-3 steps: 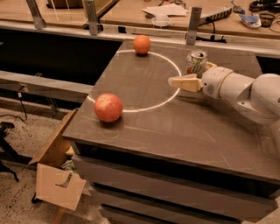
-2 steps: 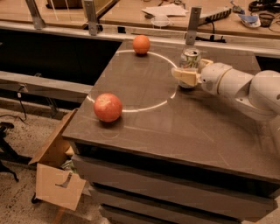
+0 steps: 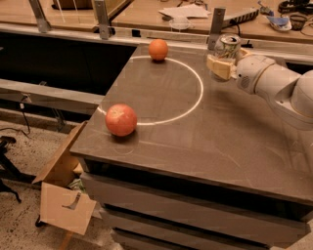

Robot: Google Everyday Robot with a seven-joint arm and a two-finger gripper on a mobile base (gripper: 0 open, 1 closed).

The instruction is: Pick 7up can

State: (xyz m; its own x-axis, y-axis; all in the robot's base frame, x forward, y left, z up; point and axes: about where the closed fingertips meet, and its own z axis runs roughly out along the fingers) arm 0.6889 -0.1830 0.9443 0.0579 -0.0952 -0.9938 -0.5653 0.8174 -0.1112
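The 7up can [image 3: 227, 45] is a small whitish-silver can with a shiny top, at the back right of the dark table [image 3: 195, 132]. My gripper [image 3: 227, 59] comes in from the right on a white arm and is shut on the can's lower body. One tan finger [image 3: 218, 67] shows in front of the can, and the other is mostly hidden behind it. The can is upright and looks lifted a little off the tabletop.
A red-orange apple [image 3: 121, 119] lies near the table's front left edge. An orange [image 3: 158, 50] sits at the back, on a white circle line [image 3: 195, 100]. A cardboard box [image 3: 63, 195] stands on the floor at the left. A cluttered counter [image 3: 195, 12] runs behind.
My gripper closed around the can at the back right and has raised it upward; the can's top now sits higher in the view. The fruits have not moved.
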